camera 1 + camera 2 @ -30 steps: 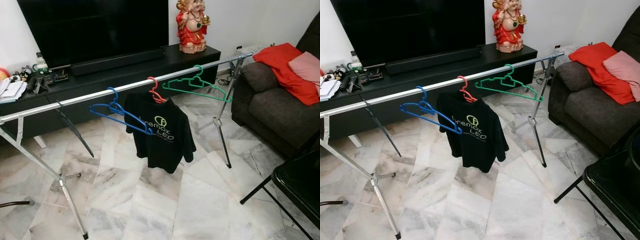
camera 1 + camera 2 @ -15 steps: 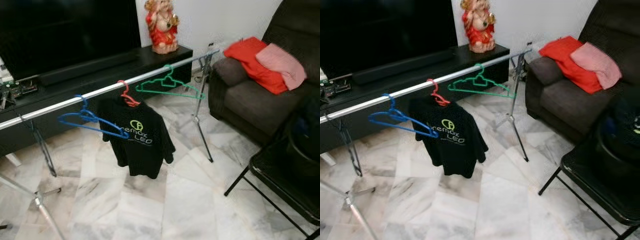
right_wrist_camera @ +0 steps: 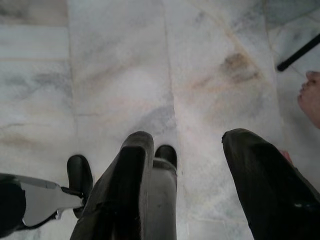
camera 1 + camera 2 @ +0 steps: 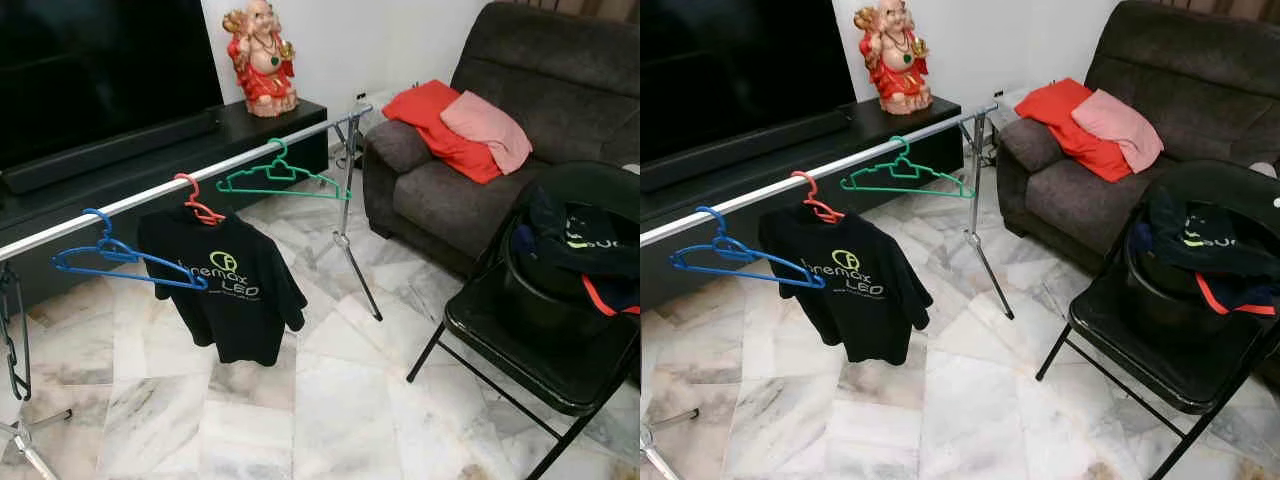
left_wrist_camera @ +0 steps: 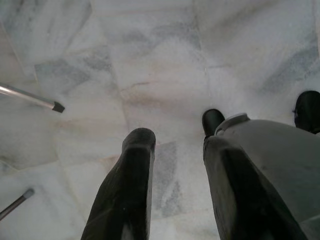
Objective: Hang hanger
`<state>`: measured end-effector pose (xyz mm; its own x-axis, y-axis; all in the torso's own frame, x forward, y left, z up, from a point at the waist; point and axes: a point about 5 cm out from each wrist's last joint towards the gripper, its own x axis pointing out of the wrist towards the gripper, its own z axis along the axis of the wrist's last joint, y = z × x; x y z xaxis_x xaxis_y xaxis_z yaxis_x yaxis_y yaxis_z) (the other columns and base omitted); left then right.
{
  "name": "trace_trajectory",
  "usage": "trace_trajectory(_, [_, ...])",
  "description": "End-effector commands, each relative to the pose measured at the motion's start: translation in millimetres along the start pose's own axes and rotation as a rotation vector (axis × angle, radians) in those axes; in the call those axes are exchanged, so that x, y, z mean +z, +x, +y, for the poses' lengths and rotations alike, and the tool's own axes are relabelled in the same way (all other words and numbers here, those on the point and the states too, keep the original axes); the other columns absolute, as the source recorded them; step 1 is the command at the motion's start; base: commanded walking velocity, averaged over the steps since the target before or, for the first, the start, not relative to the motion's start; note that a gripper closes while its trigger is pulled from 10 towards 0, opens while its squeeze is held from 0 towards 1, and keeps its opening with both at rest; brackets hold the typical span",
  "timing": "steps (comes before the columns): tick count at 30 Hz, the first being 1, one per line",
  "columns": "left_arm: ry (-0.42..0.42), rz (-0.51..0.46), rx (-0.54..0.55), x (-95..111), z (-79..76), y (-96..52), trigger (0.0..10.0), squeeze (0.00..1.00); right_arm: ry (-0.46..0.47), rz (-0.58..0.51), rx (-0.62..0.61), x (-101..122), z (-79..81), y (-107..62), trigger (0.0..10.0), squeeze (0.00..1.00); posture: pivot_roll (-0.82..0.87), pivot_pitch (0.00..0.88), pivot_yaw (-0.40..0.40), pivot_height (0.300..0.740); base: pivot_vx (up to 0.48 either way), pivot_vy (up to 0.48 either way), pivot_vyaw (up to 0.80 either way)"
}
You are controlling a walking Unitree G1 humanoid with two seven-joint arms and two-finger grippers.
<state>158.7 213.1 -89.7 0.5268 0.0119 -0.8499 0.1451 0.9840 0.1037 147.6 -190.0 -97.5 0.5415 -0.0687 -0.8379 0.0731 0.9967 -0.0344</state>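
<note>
Fingers (image 5: 135, 165) of both grippers are held apart and empty over the marble floor (image 4: 340, 400); the black folding chair (image 4: 540, 350) could be clipped if the rail (image 4: 200, 180) is approached carelessly.

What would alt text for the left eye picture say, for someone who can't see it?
A silver clothes rail crosses a marble-floored living room, carrying an empty blue hanger, a red hanger holding a black T-shirt, and an empty green hanger. On the right, a black folding chair holds a dark basket of clothes before a dark sofa.
</note>
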Motion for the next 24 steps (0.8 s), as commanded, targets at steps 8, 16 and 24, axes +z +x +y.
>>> trace_trajectory(8, [-0.005, 0.014, -0.003, -2.1, -0.5, -0.1, 10.0, 0.0, -0.024, 0.018, 0.005, -3.0, 4.0, -0.1, 10.0, 0.0, 0.0, 0.011, 0.055, 0.74, 0.403, 0.0, 0.0])
trace_trajectory(16, [-0.008, 0.017, -0.004, -2.8, 1.2, -0.5, 10.0, 0.0, -0.008, 0.02, -0.006, -4.2, 2.8, -0.5, 10.0, 0.0, -0.01, 0.018, 0.055, 0.74, 0.412, 0.0, -0.27])
trace_trajectory(24, [-0.007, 0.017, -0.006, -4.1, -0.1, -0.6, 10.0, 0.0, -0.024, 0.01, -0.003, -2.6, 3.0, -0.3, 10.0, 0.0, -0.01, 0.018, 0.055, 0.74, 0.414, 0.0, -0.34])
